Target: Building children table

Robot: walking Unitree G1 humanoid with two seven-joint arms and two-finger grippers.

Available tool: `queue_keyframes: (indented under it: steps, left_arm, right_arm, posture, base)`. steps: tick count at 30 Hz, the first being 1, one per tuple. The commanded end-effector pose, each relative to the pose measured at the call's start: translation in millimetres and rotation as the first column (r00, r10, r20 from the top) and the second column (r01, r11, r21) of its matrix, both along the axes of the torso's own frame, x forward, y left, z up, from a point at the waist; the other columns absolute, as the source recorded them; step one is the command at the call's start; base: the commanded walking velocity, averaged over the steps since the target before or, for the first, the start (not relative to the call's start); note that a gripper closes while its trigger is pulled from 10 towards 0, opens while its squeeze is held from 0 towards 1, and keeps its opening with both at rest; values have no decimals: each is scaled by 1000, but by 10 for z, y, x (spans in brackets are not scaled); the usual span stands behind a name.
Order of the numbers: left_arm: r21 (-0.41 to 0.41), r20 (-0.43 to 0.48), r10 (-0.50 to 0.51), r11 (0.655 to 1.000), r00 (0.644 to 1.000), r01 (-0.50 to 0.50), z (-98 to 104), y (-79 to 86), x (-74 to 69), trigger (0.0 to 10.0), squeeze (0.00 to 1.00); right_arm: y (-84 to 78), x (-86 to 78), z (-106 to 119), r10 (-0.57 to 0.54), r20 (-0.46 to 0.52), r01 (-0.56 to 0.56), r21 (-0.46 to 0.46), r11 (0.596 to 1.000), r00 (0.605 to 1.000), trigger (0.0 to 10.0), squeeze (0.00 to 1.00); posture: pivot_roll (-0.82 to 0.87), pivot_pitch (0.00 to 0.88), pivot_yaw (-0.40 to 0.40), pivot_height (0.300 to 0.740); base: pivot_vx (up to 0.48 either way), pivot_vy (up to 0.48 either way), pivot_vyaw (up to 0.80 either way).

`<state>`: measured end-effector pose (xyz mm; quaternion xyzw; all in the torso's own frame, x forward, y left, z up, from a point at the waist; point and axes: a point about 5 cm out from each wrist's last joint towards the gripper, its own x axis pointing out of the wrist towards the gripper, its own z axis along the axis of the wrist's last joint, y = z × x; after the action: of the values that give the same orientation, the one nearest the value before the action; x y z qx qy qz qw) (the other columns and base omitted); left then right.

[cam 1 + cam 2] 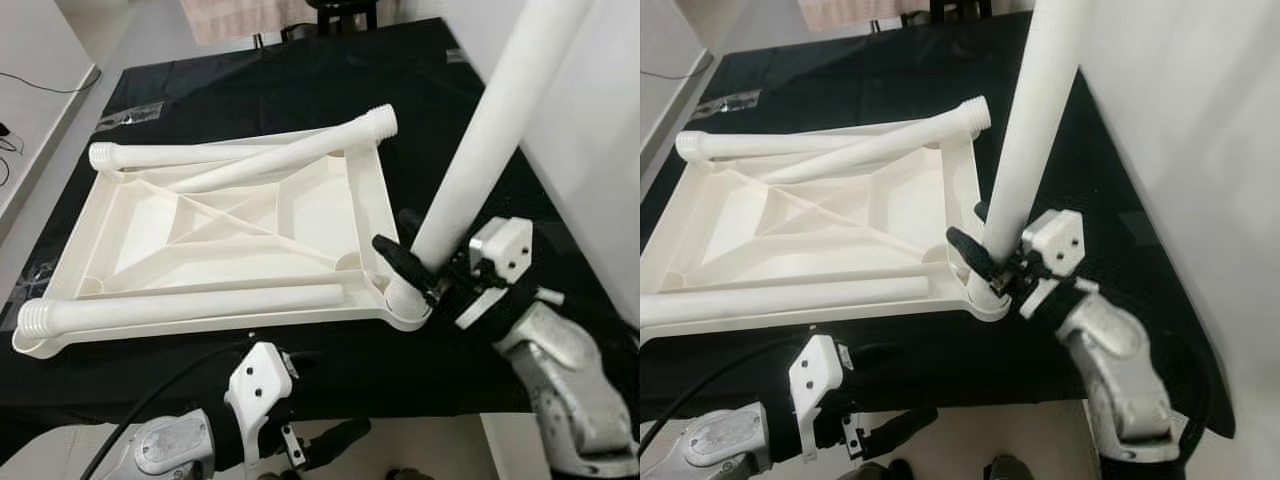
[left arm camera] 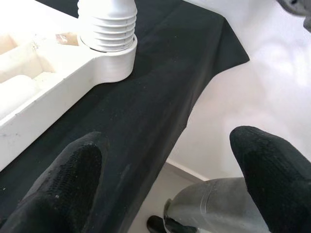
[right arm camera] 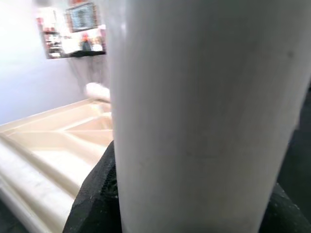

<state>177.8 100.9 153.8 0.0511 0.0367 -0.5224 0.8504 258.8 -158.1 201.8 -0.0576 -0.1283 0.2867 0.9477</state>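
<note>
a black cloth (image 1: pixel 300 70) covers the work surface, its near edge hanging over pale floor (image 2: pixel 194 189). toward 12 o'clock stands dark furniture (image 1: pixel 335 15) with a pinkish fabric (image 1: pixel 240 15) beside it. white walls at 3 and 9 o'clock.

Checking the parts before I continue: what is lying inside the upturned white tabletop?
Three loose white legs lie across the upturned tabletop on its ribbed underside. The right gripper holds a fourth leg upright at the near right corner socket, whose inside is covered.
</note>
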Motion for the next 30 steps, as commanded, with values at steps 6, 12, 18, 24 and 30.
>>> queue_keyframes:
  steps: [6,12,18,24,30]
  left_arm:
    - [35,-12,2,999,1000,-1,-59,68,5,10000,0]
    - [38,-8,8,999,1000,-8,-63,77,23,10000,0]
    - [39,-3,11,999,1000,-11,-69,72,45,10000,0]
    - [34,0,15,999,1000,-15,-70,62,51,10000,0]
    - [32,0,14,999,1000,-14,-68,60,41,10000,0]
  right_arm:
    - [-120,96,-379,-233,-154,213,-134,968,960,10000,0]
    - [21,101,-375,-186,-176,162,-144,976,967,10000,0]
    - [156,112,-285,35,-215,-60,-111,992,976,10000,0]
    - [104,176,-253,145,-272,-174,-85,981,951,10000,0]
    - [74,344,-209,122,-279,-150,-81,985,953,10000,0]
  posture:
    - [-37,213,116,740]
    - [-37,208,117,740]
    - [-42,205,111,740]
    - [-43,206,105,740]
    - [-35,210,106,740]
  base:
    - [0,0,0]
    - [0,0,0]
    - [0,0,0]
    - [0,0,0]
    - [0,0,0]
